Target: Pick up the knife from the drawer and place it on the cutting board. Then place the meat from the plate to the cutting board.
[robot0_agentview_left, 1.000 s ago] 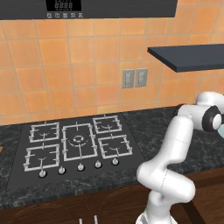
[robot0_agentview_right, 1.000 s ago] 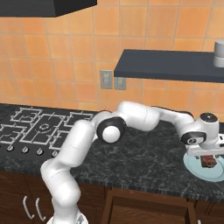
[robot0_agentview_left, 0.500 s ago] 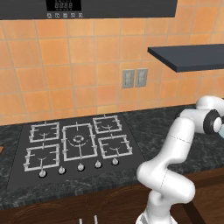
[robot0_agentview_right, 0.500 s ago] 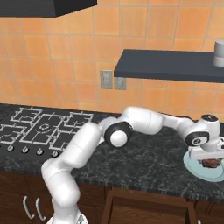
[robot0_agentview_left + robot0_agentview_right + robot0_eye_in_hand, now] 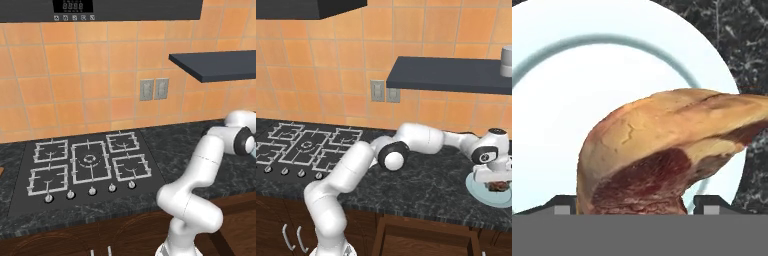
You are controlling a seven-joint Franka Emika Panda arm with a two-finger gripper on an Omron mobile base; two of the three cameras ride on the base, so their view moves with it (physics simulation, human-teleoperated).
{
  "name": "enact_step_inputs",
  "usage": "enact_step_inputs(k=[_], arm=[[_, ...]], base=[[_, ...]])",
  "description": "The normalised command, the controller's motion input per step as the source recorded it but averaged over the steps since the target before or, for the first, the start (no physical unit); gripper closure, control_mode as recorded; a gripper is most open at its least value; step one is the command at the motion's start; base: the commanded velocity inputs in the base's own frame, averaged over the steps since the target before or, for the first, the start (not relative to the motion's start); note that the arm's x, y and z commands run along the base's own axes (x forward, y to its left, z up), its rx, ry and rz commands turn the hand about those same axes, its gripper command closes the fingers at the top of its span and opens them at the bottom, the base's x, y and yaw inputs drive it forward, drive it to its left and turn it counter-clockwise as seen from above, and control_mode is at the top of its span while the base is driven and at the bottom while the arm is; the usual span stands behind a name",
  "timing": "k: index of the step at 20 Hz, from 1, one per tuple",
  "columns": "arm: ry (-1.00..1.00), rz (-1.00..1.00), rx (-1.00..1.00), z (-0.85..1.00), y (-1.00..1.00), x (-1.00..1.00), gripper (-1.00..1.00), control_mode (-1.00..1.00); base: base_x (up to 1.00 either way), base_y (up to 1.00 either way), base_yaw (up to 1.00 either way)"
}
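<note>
The meat (image 5: 662,150), a tan lump with a dark red cut face, lies on a white plate (image 5: 587,75) with a pale blue ring. It lies between my gripper's (image 5: 637,206) two dark fingertips (image 5: 564,206), which stand apart on either side of it; the gripper is open. In the right base view the gripper (image 5: 493,178) hangs low over the meat (image 5: 499,186) on the plate (image 5: 478,191) at the counter's far right. The knife is out of view, and only a brown edge of the cutting board shows at the left of the left base view.
A gas stove (image 5: 87,160) takes up the left of the dark stone counter (image 5: 431,185). A dark shelf (image 5: 456,75) juts from the tiled wall above the plate, with a grey canister (image 5: 506,61) on it. An open drawer (image 5: 426,237) shows below the counter's front edge.
The arm has stretched further right and the hand has come down over the plate, so the meat now sits between the fingers.
</note>
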Motion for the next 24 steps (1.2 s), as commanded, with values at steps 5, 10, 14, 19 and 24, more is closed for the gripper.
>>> enact_step_inputs(k=[5, 10, 14, 19, 24], arm=[[-0.24, 0.09, -0.01, 0.5, 0.82, -1.0, 1.0, -1.0], [-0.17, 0.08, -0.05, 0.38, 1.0, -0.95, 1.0, -1.0], [-0.05, 0.02, -0.06, 0.59, 1.0, -0.41, 1.0, -1.0], [-0.1, -0.07, 0.0, 0.74, 1.0, -0.29, 1.0, -1.0], [-0.02, -0.01, 0.0, 0.02, 1.0, -0.05, 1.0, -1.0]], base=[[0.0, 0.0, 0.0], [0.0, 0.0, 0.0], [0.0, 0.0, 0.0], [0.0, 0.0, 0.0], [0.0, 0.0, 0.0]])
